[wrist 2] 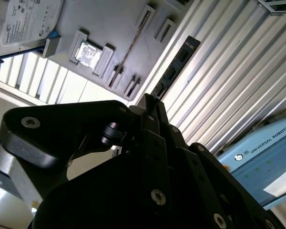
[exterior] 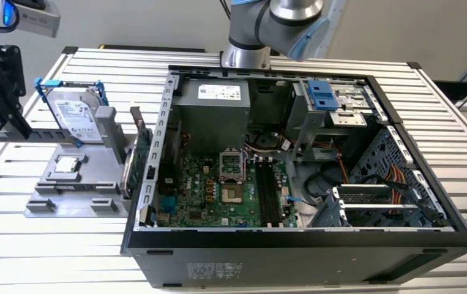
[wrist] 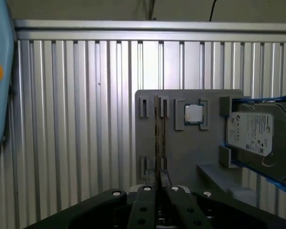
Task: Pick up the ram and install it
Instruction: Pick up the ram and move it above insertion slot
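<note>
Gripper (wrist: 159,187) clamped on one end of the ram (wrist 2: 174,69), which is held clear of the grey tray (wrist: 190,152) above the worktop (wrist: 76,119). Pickup looks complete. Installation is not yet done: the open computer case (exterior: 429,202) stands well apart, and its memory slots (exterior: 267,190) look unfilled.

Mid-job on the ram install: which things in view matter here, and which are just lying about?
Part of the job:
- ram, held in the gripper
- open computer case
- motherboard inside it

Lying about:
- hard drive
- processor chip
- grey tray under them
- blue pendant
</note>
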### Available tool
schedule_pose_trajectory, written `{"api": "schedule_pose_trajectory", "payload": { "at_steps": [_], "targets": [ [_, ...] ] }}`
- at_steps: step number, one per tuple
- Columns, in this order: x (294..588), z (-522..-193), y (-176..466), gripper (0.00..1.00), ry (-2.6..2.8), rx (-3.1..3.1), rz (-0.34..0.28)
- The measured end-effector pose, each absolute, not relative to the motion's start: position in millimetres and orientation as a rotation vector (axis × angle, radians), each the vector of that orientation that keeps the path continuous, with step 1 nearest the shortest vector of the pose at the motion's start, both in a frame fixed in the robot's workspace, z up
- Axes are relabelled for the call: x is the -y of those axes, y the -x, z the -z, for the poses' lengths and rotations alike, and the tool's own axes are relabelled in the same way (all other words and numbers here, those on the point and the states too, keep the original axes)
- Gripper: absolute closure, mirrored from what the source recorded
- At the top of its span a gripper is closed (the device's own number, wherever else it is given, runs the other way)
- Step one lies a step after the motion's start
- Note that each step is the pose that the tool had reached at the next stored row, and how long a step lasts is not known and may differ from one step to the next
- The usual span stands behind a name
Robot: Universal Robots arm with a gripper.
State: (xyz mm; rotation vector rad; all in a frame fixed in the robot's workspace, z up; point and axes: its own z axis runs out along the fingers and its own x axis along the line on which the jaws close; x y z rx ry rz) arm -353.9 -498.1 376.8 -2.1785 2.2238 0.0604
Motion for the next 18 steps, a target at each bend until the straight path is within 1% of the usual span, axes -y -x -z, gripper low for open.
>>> {"api": "schedule_pose_trajectory", "payload": {
  "at_steps": [18],
  "targets": [
    [498, -390, 354, 1.0, 2.178, -2.224, -0.06]
  ]
}}
